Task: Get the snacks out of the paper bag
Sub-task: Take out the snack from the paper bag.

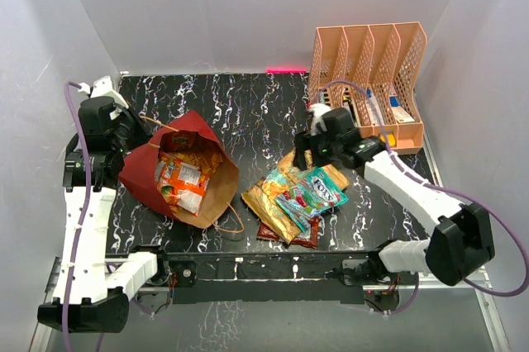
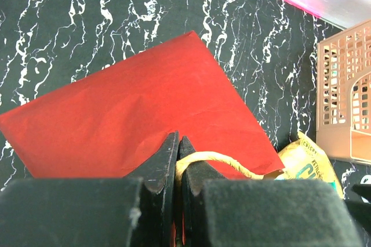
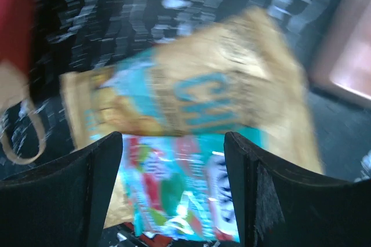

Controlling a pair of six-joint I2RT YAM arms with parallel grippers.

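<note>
The dark red paper bag lies open on its side at the left, brown inside, with orange snacks in its mouth. My left gripper is shut on the bag's twisted handle at the bag's far edge, above the red paper. Several snacks, yellow, teal and red, lie in a pile on the table right of the bag. My right gripper is open and empty just above that pile. The right wrist view is blurred and shows a teal packet between the jaws and a yellow packet beyond.
A peach plastic file organiser stands at the back right with small items inside; its corner shows in the left wrist view. The black marbled table runs to white walls. The bag's second handle loops on the table by its mouth.
</note>
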